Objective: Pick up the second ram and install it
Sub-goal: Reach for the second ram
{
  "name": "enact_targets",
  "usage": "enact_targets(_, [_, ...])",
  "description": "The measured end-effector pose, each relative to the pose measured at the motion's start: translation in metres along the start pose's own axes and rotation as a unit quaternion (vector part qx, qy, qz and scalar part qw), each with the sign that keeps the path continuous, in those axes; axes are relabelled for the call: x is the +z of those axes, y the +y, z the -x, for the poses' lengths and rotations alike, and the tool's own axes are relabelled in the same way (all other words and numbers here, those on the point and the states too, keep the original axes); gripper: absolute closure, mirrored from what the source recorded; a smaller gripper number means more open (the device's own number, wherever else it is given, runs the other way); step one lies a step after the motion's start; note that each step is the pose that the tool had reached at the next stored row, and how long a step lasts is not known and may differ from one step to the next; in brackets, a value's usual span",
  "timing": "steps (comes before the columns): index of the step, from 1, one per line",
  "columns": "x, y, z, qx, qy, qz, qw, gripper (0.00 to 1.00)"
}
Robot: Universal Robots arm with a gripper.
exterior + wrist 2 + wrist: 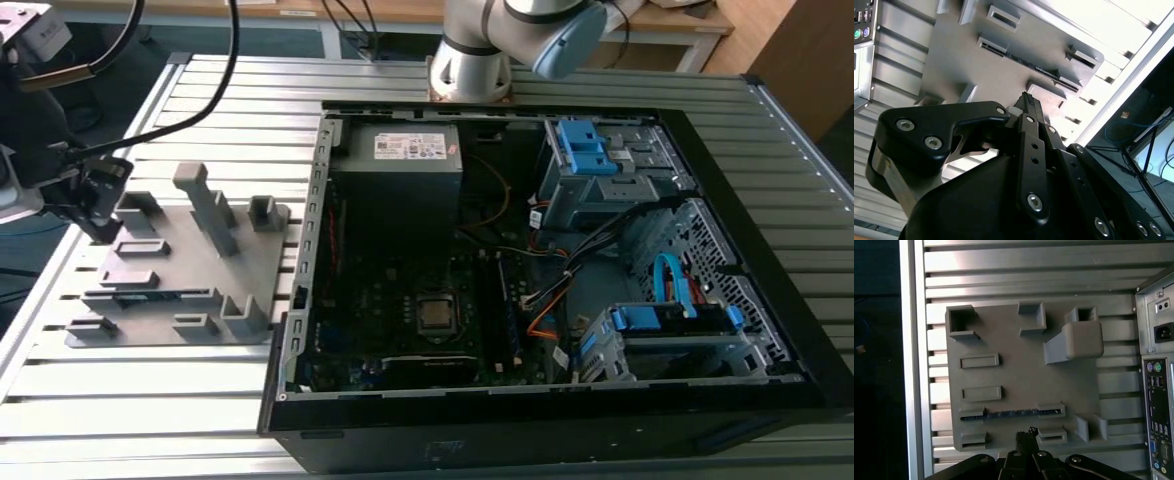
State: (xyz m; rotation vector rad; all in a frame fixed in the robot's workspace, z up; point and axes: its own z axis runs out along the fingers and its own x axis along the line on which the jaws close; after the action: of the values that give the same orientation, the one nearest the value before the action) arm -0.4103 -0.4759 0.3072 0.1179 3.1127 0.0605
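The second ram (1011,413) is a thin dark strip standing on edge in a long slot of the grey holder tray (1019,365). The second wrist view shows the ram (1029,64) as a dark line across the tray (954,65). My gripper (1026,434) hangs above the tray, its fingertips close beside the ram's slot and apart from it. The fingers (1029,102) are pressed together with nothing between them. In the exterior view the gripper (104,232) is over the tray (174,300) near the exterior view's left edge.
The open computer case (561,260) lies to the tray's right in the exterior view, with its CPU socket (434,313) and memory slots (511,300) showing. Upright grey ribs (211,205) rise from the tray. The case's rear ports (1159,405) border the tray. Everything rests on a slatted metal table (160,390).
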Motion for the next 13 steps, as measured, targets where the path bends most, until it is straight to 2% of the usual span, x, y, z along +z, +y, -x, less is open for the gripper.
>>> enact_targets(13, [0.0092, -0.0058, -0.0020, 0.000, 0.0000, 0.0000, 1.0000, 0.90])
